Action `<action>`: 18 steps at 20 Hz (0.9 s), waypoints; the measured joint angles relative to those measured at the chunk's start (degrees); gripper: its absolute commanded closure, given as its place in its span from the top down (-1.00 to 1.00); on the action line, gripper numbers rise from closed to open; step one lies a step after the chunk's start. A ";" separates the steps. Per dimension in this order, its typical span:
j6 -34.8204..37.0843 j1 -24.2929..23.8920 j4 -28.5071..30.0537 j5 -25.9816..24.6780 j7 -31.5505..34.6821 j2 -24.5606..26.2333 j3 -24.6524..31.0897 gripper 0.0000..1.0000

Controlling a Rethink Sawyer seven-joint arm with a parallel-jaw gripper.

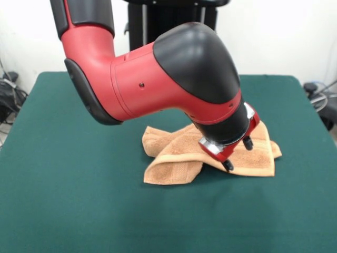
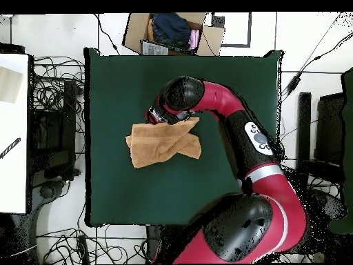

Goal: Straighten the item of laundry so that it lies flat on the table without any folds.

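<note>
The item of laundry (image 1: 176,164), a light orange-tan towel, lies bunched on the green table (image 1: 63,184) with several layers folded across each other. My gripper (image 1: 237,154) hangs tilted just over the towel's right part. Its two black fingertips (image 1: 228,165) stand apart, open, with no cloth seen between them. In the overhead view the towel (image 2: 162,146) lies near the table's (image 2: 117,83) middle, and the gripper (image 2: 153,116) sits at its upper edge, mostly hidden under the arm's wrist.
The bulky red and black arm (image 1: 174,79) reaches over the towel and hides its far part. A cardboard box (image 2: 172,31) with clothes stands beyond the table's edge. Cables (image 2: 52,90) and a white desk (image 2: 14,124) flank one side.
</note>
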 measured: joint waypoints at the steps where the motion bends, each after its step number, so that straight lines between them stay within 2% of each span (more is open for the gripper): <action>1: 0.00 -0.07 0.00 0.00 0.00 0.00 0.00 1.00; 18: 0.02 -1.04 -2.47 -0.20 0.00 0.01 -0.01 1.00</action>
